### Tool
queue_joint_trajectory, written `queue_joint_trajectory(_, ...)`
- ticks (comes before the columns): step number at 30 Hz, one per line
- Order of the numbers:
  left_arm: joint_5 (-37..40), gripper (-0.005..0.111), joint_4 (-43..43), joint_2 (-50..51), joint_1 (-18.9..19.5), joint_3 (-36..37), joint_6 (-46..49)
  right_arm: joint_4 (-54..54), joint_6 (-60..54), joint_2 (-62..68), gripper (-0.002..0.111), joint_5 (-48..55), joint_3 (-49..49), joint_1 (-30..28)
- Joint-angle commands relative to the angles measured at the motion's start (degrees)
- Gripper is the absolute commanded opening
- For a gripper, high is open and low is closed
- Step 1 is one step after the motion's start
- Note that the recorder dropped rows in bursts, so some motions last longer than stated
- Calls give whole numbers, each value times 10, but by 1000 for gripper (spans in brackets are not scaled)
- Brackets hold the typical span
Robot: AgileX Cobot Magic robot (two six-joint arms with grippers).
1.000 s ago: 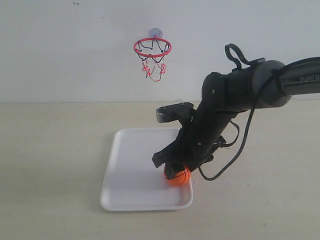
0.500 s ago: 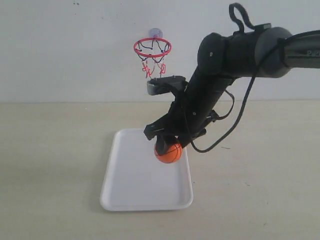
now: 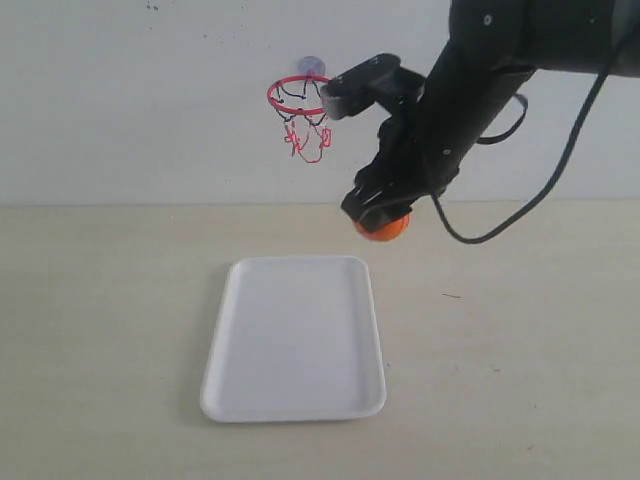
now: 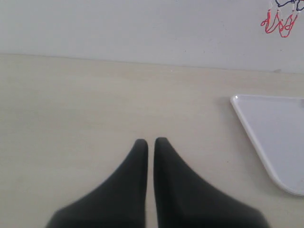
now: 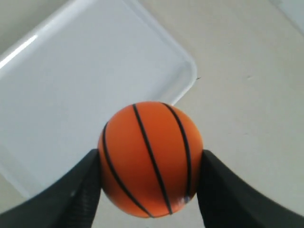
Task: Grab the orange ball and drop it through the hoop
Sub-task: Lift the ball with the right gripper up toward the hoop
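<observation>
The orange ball [image 3: 382, 228] [image 5: 150, 159] with black seams hangs in the air, well above the table, just past the far right corner of the white tray. My right gripper [image 3: 380, 218] [image 5: 150, 164] is shut on it, one black finger on each side. The hoop [image 3: 305, 96], a red ring with a red, white and black net on a suction cup, sticks to the back wall up and to the left of the ball. Only the net's bottom [image 4: 279, 23] shows in the left wrist view. My left gripper [image 4: 150, 141] is shut on nothing, well above bare table left of the tray.
A white tray [image 3: 294, 336] [image 4: 275, 133] [image 5: 71, 85] lies flat on the beige table below the ball. The right arm's black cable [image 3: 540, 190] hangs in a loop to the right. The white wall stands close behind the table's far edge.
My right gripper has lifted the ball off the tray, rising steadily up and slightly right toward the wall. The tray stays where it was, with nothing left on it.
</observation>
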Motion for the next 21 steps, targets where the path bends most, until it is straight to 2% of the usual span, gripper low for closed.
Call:
queue_joint_trajectory(1, -6, 4, -2, -1, 1, 2, -4, -1, 23, -18, 0, -33, -8, -45)
queue_joint_trajectory(6, -6, 4, -2, -1, 1, 2, -4, 13, 73, -18, 0, -51, -8, -95)
queue_joint_trajectory(9, -6, 4, -2, -1, 1, 2, -4, 112, 68, -18, 0, -52, -8, -124)
queue_joint_trajectory(11, -6, 4, -2, -1, 1, 2, -4, 246, 5, -17, 0, -52, -8, -139)
queue_joint_trajectory(13, -6, 4, -2, -1, 1, 2, -4, 388, -108, -16, 0, -49, -8, -149)
queue_joint_trajectory(15, -6, 4, -2, -1, 1, 2, -4, 483, -204, -16, 0, -54, -8, -152)
queue_joint_trajectory(21, -6, 4, -2, -1, 1, 2, -4, 622, -382, -10, 0, -112, -8, -152)
